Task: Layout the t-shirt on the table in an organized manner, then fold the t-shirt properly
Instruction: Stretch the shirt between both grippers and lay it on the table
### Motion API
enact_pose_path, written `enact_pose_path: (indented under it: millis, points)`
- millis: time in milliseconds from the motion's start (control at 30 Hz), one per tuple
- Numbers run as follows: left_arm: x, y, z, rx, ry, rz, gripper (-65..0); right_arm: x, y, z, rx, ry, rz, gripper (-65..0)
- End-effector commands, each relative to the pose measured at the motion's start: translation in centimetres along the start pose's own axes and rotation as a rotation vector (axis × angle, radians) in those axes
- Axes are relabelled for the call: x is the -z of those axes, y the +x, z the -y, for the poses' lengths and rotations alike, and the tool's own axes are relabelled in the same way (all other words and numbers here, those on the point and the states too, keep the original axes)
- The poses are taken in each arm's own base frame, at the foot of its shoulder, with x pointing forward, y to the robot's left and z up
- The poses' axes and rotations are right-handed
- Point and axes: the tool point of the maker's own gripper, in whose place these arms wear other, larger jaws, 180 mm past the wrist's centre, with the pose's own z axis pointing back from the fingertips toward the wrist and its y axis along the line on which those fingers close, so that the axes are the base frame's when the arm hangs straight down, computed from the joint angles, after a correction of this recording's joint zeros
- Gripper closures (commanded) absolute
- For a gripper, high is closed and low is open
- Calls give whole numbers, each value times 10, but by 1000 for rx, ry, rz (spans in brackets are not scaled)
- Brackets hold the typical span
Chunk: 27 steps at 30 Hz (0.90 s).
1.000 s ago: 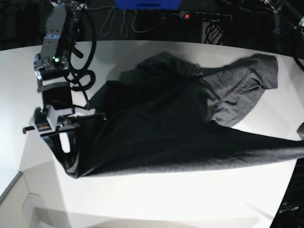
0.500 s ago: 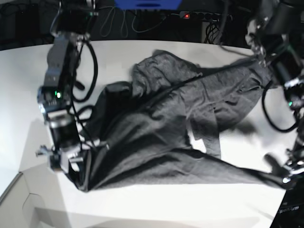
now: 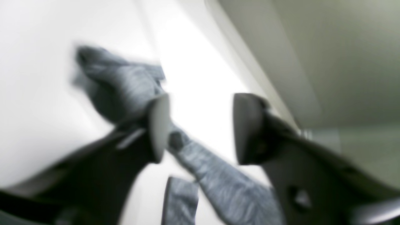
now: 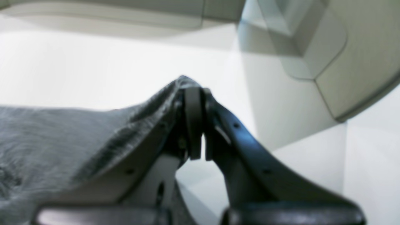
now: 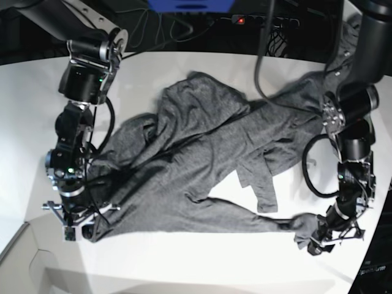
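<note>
Right gripper [image 4: 197,125]: jaws pinched tight on shirt's near corner, low by table's front edge.
Left gripper [image 3: 197,128]: jaws wide apart, w/ a sleeve end lying outside them, not squeezed.
T-shirt [image 5: 202,159]: spread out but wrinkly, mid table, stretching toward far edge.
Table [image 5: 196,263]: white, under whole shirt.
</note>
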Motion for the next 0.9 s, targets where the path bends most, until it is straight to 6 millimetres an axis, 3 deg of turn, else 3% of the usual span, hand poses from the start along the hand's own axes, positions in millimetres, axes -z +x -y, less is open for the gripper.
enact_pose_path:
  millis: [0, 133, 300, 400, 500, 600, 700, 867]
  points:
    - [-6, 34, 10, 20, -35, 86, -394, 2, 20, 11, -1, -23, 62, 0]
    - [-26, 27, 3, 95, -47, 79, -412, -3, 2, 10, 2, -20, 29, 0]
    - [-99, 10, -16, 161, -79, 79, -414, -11, -20, 7, 1, -14, -11, 0]
    - [-145, -20, -39, 239, -39, 44, -414, -15, -29, 6, 1, -11, -29, 0]
    - [-184, -59, -73, 247, 37, -17, -415, -17, -35, 5, 0, -10, -40, 0]
    - [-220, -86, -108, 219, 120, -56, -415, -20, -41, 5, -2, -10, -54, 0]
    - [-242, -101, -129, 183, 179, -72, -415, -20, -42, 6, -1, -11, -54, 0]
    - [-260, -100, -150, 145, 242, -51, -415, -20, -43, 5, 1, -10, -57, 0]
